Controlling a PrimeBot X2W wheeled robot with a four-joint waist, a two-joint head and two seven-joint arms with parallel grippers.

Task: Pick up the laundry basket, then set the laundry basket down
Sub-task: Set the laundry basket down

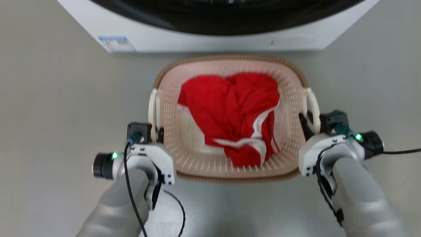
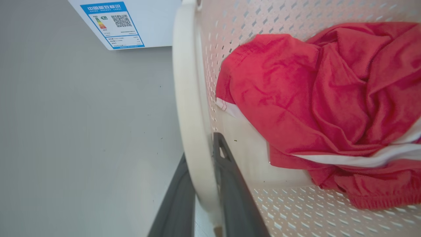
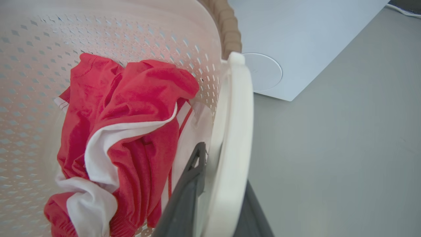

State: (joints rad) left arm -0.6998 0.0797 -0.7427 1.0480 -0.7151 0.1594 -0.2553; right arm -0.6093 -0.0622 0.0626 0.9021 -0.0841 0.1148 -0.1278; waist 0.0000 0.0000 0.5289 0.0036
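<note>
The laundry basket [image 1: 230, 59] is cream, perforated and brown-rimmed, in front of me in the head view, with a red garment [image 1: 230, 112] with white trim inside. My left gripper [image 1: 156, 133] is shut on the basket's left loop handle [image 1: 153, 110]. In the left wrist view my gripper [image 2: 199, 146] has one dark finger on each side of the handle [image 2: 187, 82]. My right gripper [image 1: 310, 126] is shut on the right handle [image 1: 314, 105], and the right wrist view shows this gripper [image 3: 225, 164] clamping the handle [image 3: 236, 115]. I cannot tell whether the basket touches the floor.
A white washing machine [image 1: 197, 38] stands just beyond the basket's far rim, with an energy label [image 2: 113, 24] at its lower left corner. Bare grey floor [image 1: 59, 115] lies to both sides. A black cable [image 1: 401, 152] trails to the right.
</note>
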